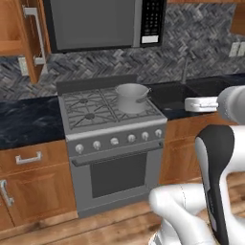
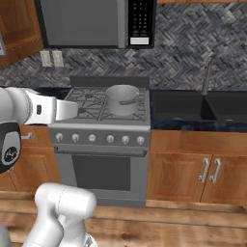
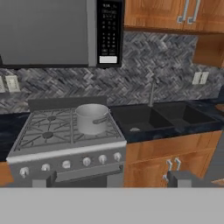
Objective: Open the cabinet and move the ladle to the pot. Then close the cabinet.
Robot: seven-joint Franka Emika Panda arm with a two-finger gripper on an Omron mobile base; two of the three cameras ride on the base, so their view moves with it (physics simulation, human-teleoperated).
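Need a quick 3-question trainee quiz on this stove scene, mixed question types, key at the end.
1. True or false: the pot sits on the stove's back right burner.
2. Multiple choice: what hangs directly above the stove? A) a window B) a microwave C) an open shelf
3. Fill in: to the right of the stove, set into the dark counter, is a black ____ with a faucet behind it.

Key
1. False; the left base view shows it at the front right.
2. B
3. sink
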